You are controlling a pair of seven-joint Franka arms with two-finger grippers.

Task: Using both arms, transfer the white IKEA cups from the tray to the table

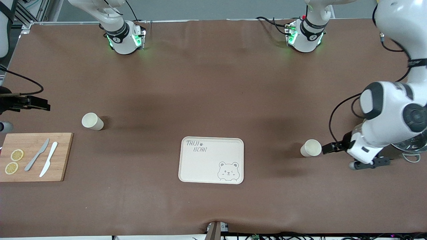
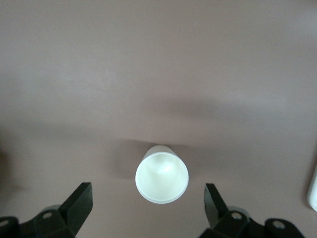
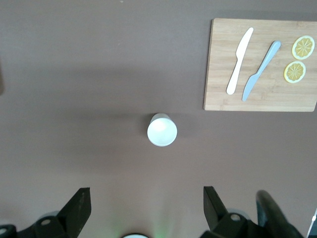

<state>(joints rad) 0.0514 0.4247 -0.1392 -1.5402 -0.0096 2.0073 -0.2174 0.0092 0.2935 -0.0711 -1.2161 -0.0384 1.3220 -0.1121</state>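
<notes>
One white cup (image 1: 92,121) stands upright toward the right arm's end of the table, farther from the front camera than the cutting board. The other white cup (image 1: 311,148) stands upright toward the left arm's end, beside the tray. My left gripper (image 1: 325,149) is open and hangs over that cup, apart from it. In the left wrist view the cup (image 2: 162,174) sits between the lines of the two fingers of that gripper (image 2: 148,187). My right gripper (image 1: 45,106) is open and empty, high over the table. Its wrist view shows this gripper (image 3: 146,193) well short of its cup (image 3: 162,130).
A cream tray with a bear drawing (image 1: 196,166) lies mid-table near the front camera. A wooden cutting board (image 1: 61,156) with two knives and lemon slices lies at the right arm's end; it also shows in the right wrist view (image 3: 218,99). A metal pot (image 1: 413,145) sits at the left arm's end.
</notes>
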